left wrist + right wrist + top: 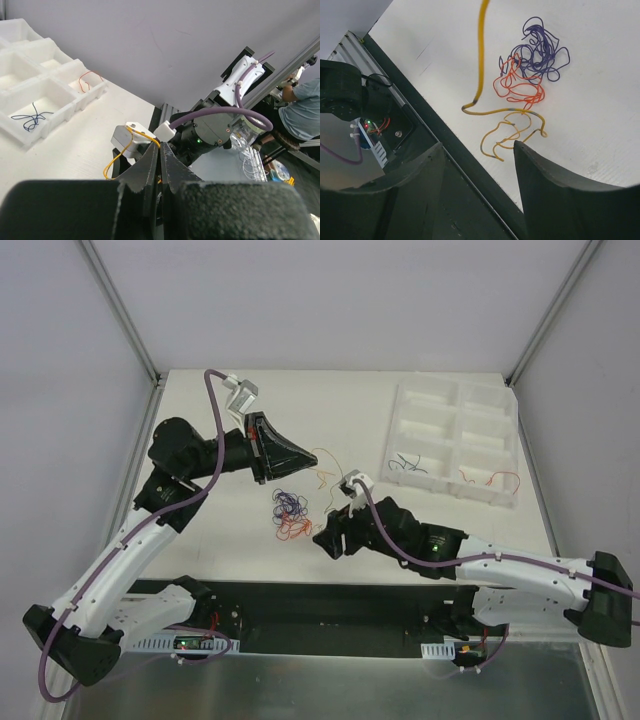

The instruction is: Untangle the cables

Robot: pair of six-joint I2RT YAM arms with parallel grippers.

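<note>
Above the white worktop (350,410), my left pincer (161,147) clamps 1 thin yellow wire (480,60); my right pincer (477,145) hangs wide apart over the purple-and-orange wire knot (530,70).

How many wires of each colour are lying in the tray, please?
Dark blue wire: 1
Red wire: 1
Total in the tray: 2
</note>
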